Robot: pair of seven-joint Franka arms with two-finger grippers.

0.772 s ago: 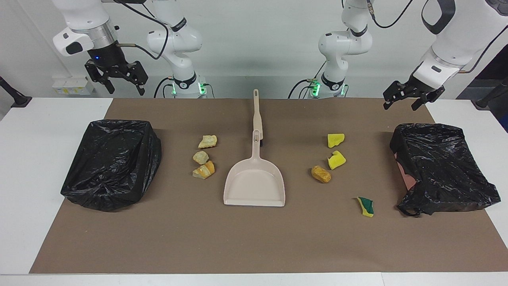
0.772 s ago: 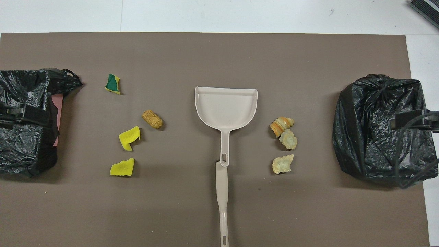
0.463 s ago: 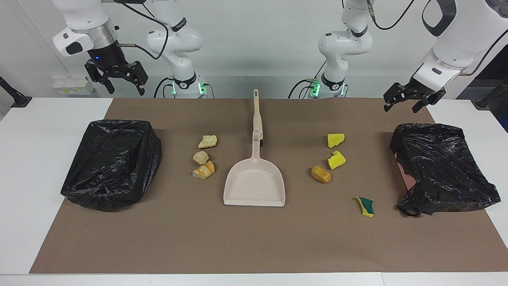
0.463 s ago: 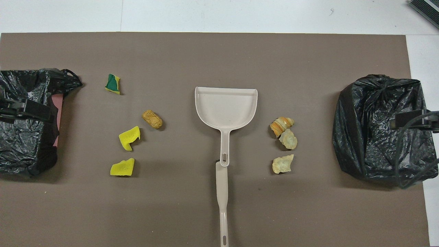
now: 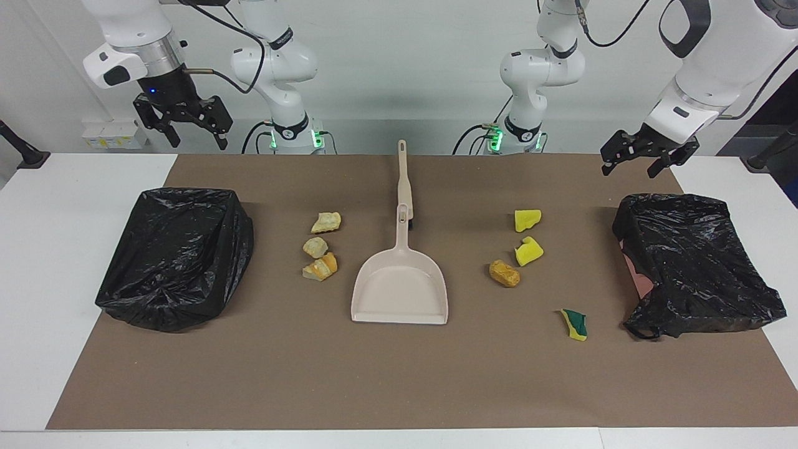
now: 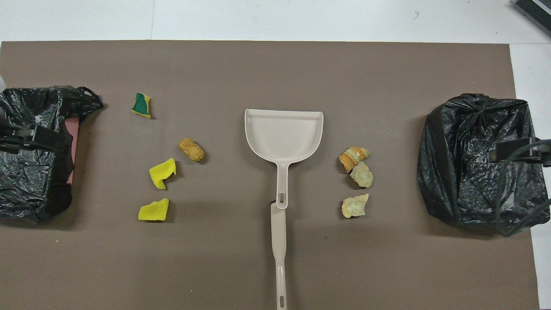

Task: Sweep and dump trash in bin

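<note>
Seven scraps of trash lie on the brown mat. Two yellow sponge bits (image 5: 527, 219) (image 5: 528, 251), an orange-brown lump (image 5: 504, 273) and a green-backed sponge bit (image 5: 574, 324) lie toward the left arm's end. Three pale beige chunks (image 5: 326, 222) (image 5: 315, 247) (image 5: 320, 267) lie toward the right arm's end. The beige dustpan (image 5: 400, 288) lies between the two groups. A bin lined with a black bag stands at each end (image 5: 177, 255) (image 5: 695, 262). My left gripper (image 5: 645, 157) is open in the air over the edge of its bin. My right gripper (image 5: 182, 125) is open, raised, and waits.
A long beige brush (image 5: 404, 181) lies in line with the dustpan's handle, nearer to the robots. The brown mat (image 5: 399, 374) covers most of the white table. In the overhead view, gripper parts show over each bin (image 6: 36, 140) (image 6: 516, 150).
My left gripper has shifted and turned slightly over its bin. The right arm, the trash, the dustpan and the brush have not moved.
</note>
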